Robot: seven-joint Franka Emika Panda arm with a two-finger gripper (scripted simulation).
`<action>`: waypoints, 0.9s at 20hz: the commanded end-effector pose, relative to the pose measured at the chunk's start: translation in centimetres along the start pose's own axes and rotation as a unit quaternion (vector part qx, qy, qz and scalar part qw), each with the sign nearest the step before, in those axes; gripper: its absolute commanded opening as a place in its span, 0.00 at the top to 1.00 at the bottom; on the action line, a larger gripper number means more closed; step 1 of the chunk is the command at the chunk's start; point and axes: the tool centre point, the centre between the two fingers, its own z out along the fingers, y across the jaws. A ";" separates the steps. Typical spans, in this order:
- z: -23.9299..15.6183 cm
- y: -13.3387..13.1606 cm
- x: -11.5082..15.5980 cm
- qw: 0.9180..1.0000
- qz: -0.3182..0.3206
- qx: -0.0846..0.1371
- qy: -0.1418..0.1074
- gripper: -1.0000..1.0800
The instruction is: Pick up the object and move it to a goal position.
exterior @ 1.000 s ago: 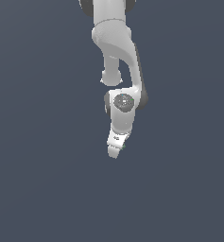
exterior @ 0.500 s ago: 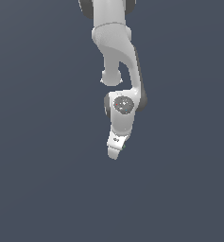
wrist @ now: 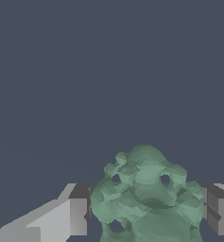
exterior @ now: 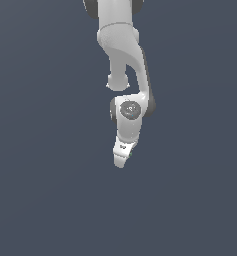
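The lump (wrist: 146, 198) is sitting right between the two fingers of the gripper (wrist: 146, 212). It is pale green and bumpy, with little holes and dents all over it. In the wrist view it is filling almost all the space between the fingers. One finger (wrist: 73, 215) is standing just beside one side of the lump, and the other finger (wrist: 217, 212) is standing just beside the other side. The dark pads on the fingers are facing the lump. The fingers are closing in on it from both sides, but I cannot tell if they are really squeezing it or only sitting next to it. A thin dark gap may be showing on each side, and it is too small to be sure.

In the exterior view the lump is almost hidden. Only a tiny green speck (exterior: 131, 154) is peeking out on the right side of the gripper (exterior: 121, 162) tip. The gripper is pointing down and leaning a little toward the exterior view's left.

Above the gripper, the white arm (exterior: 124, 45) is coming down from the top of the picture and bending at a round gray joint (exterior: 130, 109).

All around is a plain dark blue-gray floor (exterior: 40, 190). I cannot tell if the lump is resting on it.
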 end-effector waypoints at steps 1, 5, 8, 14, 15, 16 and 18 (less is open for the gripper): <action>-0.4 -0.1 -0.4 1.000 0.000 0.000 0.000 1.00; -1.6 -0.4 -1.4 1.000 0.000 0.000 0.000 1.00; -2.9 -0.8 -2.6 1.000 0.000 0.000 0.000 1.00; -6.6 -1.9 -5.9 1.000 0.000 0.000 -0.001 1.00; -7.3 -2.1 -6.6 1.000 0.000 0.000 -0.001 1.00; -8.1 -2.3 -7.2 1.000 0.000 0.000 -0.001 1.00; -9.6 -2.8 -8.6 1.000 0.000 0.000 -0.001 1.00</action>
